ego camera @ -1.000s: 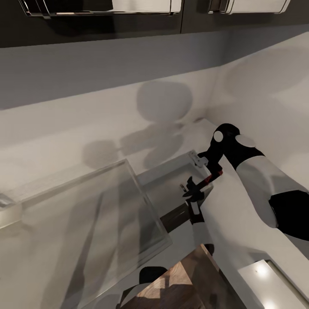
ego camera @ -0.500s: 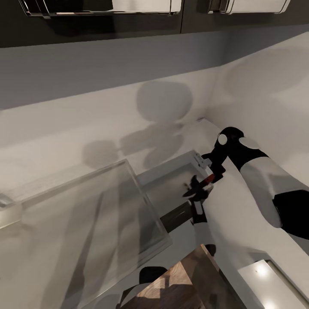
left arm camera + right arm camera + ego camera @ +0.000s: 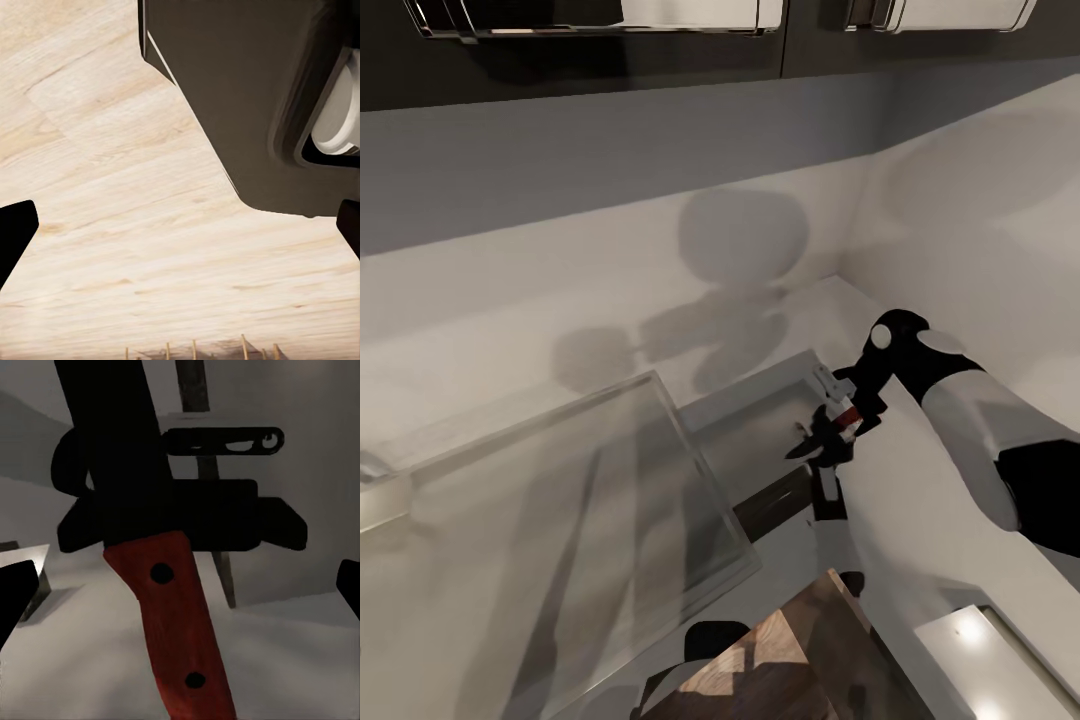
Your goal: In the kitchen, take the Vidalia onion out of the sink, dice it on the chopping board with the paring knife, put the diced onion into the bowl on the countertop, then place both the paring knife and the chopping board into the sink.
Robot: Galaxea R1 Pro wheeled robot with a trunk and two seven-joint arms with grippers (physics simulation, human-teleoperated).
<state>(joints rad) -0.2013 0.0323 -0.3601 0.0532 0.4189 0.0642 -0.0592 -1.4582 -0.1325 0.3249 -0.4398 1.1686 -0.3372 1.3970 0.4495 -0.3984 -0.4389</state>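
The right gripper (image 3: pixel 830 440) is wide open at the paring knife (image 3: pixel 154 555) (red handle) above the sink (image 3: pixel 760 425); left gripper's spread is unreadable.

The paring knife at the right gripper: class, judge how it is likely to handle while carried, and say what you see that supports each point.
The paring knife is probably stiff: blade and riveted red handle run in one straight line. It looks light, small beside the right gripper. It might pivot or slip, since the handle looks smooth.
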